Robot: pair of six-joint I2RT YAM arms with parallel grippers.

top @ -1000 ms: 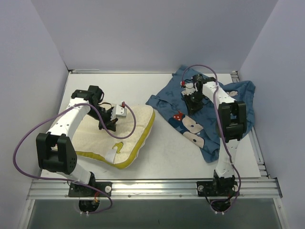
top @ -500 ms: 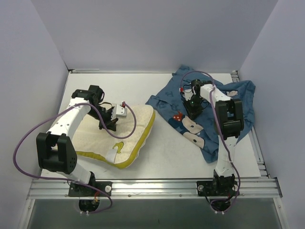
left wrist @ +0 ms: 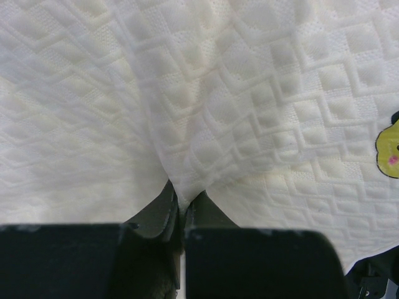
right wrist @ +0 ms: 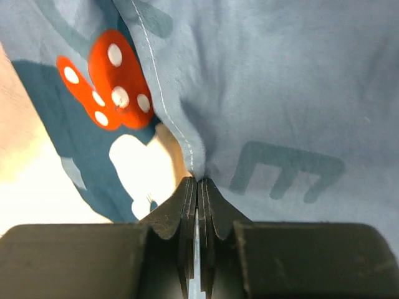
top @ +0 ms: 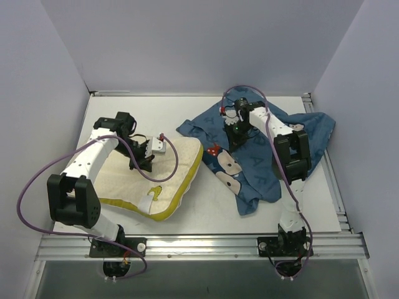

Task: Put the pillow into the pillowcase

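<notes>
Puckering pillowcase [right wrist: 268, 93] fold sits inside right end effector [right wrist: 197, 182].

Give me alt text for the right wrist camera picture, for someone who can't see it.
Two black jaws are shut on a fold of the blue pillowcase, pinching it beside a stitched hem. The cloth is printed with a red bow with white dots and a dark letter E.

We see the pillow [left wrist: 262, 124] run past every edge of the left wrist view, its yellow mark [left wrist: 389, 147] cut off at 3 o'clock, while the right arm [top: 288, 144] hides part of the pillowcase [top: 254, 175], whose opening we cannot make out.
</notes>
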